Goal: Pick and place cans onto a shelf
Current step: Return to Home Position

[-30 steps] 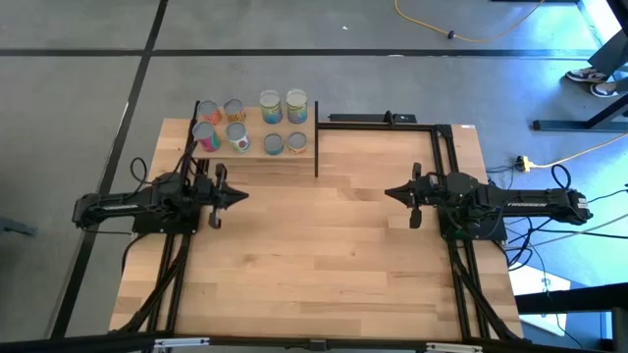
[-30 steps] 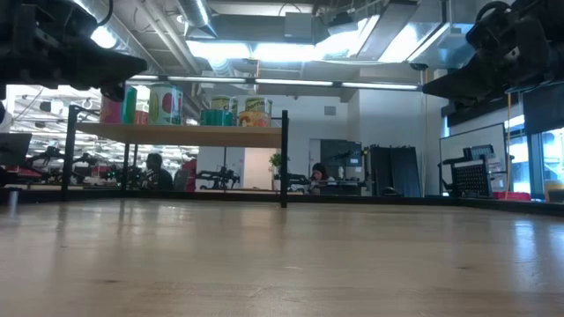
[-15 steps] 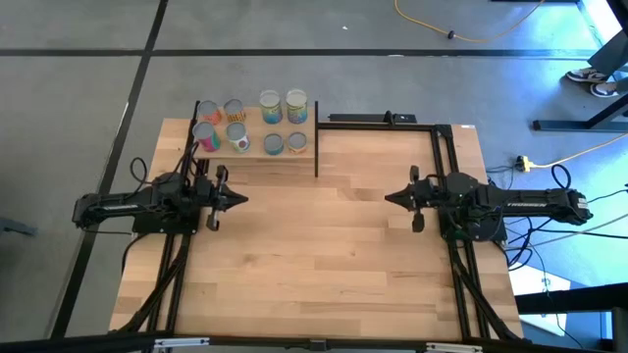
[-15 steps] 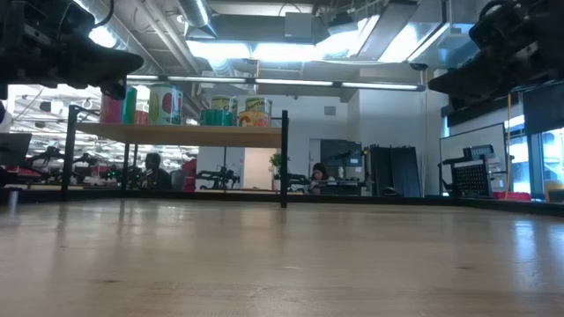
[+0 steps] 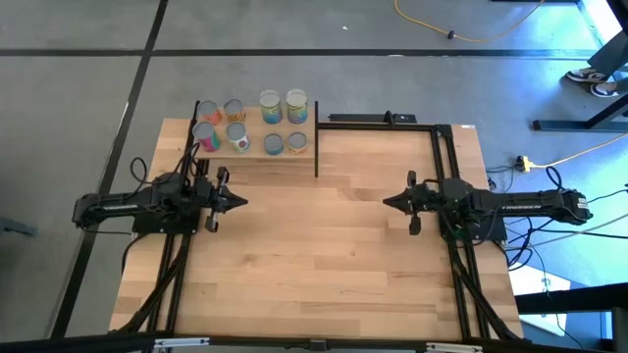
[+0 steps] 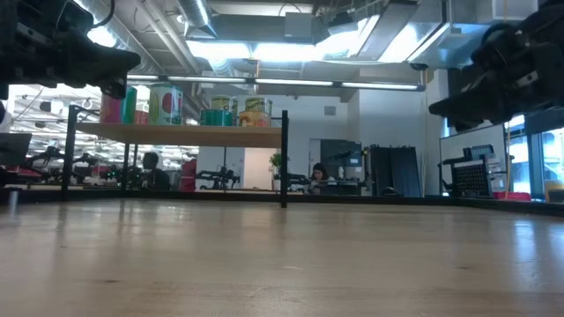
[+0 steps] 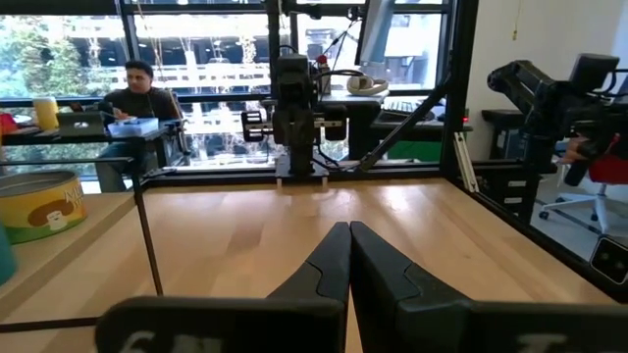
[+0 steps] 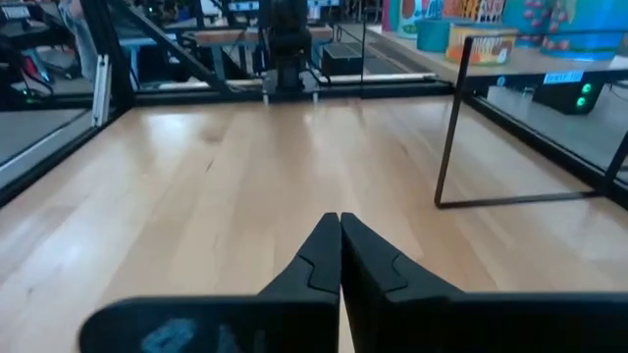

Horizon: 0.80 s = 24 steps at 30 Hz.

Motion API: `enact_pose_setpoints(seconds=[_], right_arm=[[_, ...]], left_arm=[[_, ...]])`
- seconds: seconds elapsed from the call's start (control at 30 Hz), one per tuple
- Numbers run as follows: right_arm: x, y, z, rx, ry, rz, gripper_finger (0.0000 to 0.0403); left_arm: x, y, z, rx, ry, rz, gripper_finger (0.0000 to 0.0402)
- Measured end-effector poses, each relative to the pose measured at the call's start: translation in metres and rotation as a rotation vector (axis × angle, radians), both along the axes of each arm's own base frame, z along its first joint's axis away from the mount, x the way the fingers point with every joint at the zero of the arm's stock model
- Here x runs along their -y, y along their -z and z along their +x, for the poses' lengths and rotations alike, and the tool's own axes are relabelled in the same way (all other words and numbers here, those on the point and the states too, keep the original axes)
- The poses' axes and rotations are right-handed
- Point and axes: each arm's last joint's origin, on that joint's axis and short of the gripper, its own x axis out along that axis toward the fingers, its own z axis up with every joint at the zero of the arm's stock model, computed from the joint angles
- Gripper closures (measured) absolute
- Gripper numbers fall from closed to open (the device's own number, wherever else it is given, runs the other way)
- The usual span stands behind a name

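Note:
Several cans [image 5: 270, 106] with coloured labels stand upright on their bases on the shelf [image 5: 253, 150], a light-wood board on thin black uprights [image 6: 284, 158] at the table's far left. In the low view the cans [image 6: 166, 104] sit high above the tabletop. My left gripper [image 5: 243, 201] is shut and holds nothing. It points level toward the table's middle, near of the shelf. My right gripper [image 5: 386, 202] is also shut with nothing in it and faces the left one from the right. Both hang above the table [image 5: 314, 255], touching nothing.
Bare wooden tabletop [image 6: 282, 255] lies between and near of both grippers. A black metal frame [image 5: 392, 120] runs along the far right edge of the table. People sit in the room beyond the table [image 6: 319, 173].
My right gripper has sunk a little toward the table and stays shut with nothing in it. The cans and the shelf have not moved.

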Motion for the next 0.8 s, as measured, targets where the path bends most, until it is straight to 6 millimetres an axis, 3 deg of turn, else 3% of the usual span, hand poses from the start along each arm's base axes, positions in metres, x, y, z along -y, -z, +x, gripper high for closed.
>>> enact_pose_setpoints(seconds=[0.27, 0.6, 0.8], right_arm=[[0.0, 0.0026, -0.0004, -0.031, -0.013, -0.078, 0.04], [0.0, 0.0026, -0.0004, -0.028, -0.004, -0.026, 0.0382], [0.0, 0.0026, -0.0004, -0.028, -0.004, -0.025, 0.0385]], left_arm=[[0.0, 0.0048, 0.0004, -0.049, 0.002, -0.003, 0.0402], [0.0006, 0.0048, 0.0004, -0.049, 0.019, 0.021, 0.0401], [-0.0017, 0.0054, 0.0006, -0.055, -0.06, 0.015, 0.0401]])
